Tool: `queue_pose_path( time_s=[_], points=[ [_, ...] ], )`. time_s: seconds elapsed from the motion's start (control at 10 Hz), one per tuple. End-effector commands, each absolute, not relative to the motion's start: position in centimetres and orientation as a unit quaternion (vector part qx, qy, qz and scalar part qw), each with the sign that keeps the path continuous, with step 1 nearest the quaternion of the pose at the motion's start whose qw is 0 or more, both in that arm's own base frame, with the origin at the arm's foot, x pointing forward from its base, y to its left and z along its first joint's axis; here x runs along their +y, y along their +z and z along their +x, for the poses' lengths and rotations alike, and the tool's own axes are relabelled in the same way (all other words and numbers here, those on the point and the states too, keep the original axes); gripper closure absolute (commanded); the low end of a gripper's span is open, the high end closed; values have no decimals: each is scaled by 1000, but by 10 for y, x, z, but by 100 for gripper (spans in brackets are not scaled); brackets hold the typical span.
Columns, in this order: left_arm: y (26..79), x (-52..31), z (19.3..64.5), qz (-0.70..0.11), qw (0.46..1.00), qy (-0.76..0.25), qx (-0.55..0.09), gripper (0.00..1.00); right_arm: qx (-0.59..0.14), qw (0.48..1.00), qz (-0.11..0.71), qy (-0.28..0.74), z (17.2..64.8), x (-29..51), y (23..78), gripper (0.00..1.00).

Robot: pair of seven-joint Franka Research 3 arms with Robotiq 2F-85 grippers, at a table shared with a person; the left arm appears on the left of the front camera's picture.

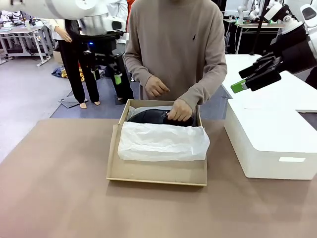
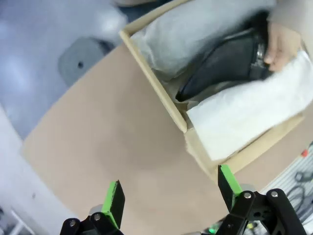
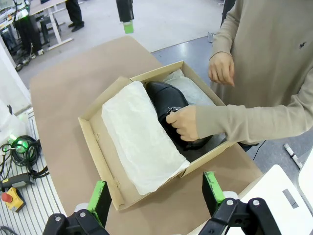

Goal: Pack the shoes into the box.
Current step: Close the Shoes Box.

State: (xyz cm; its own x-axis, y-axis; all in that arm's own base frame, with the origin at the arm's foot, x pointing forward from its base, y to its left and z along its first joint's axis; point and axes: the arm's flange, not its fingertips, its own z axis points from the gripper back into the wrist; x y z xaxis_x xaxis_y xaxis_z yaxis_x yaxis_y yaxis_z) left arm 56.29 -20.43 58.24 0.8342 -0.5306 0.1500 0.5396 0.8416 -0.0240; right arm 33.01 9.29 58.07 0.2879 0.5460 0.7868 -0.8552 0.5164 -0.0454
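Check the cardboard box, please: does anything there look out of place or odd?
Nothing stands out: white tissue paper covers the near half of the box; a person's hand holds a black shoe in the far half.

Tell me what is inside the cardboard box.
One black shoe, gripped by the person's hand, beside white tissue paper. Whatever lies under the tissue is covered; a second shoe cannot be told.

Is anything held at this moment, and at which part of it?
The left end effector and the right end effector hold nothing. The person's hand grips a black shoe at its top, near the buckle, inside the box.
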Motion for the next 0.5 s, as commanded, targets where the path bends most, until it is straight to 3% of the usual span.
queue_pose_path(
  time_s=[0.0,0.3,0.4],
  points=[
    [570,-161,550,-83,919,-380,-67,0,-397,771,204,455,332,92,581,0],
    [562,-143,556,-83,862,-499,-38,0,-397,771,204,455,332,92,581,0],
    [562,-145,561,-87,872,-481,-36,0,-397,771,204,455,332,92,581,0]
  ],
)
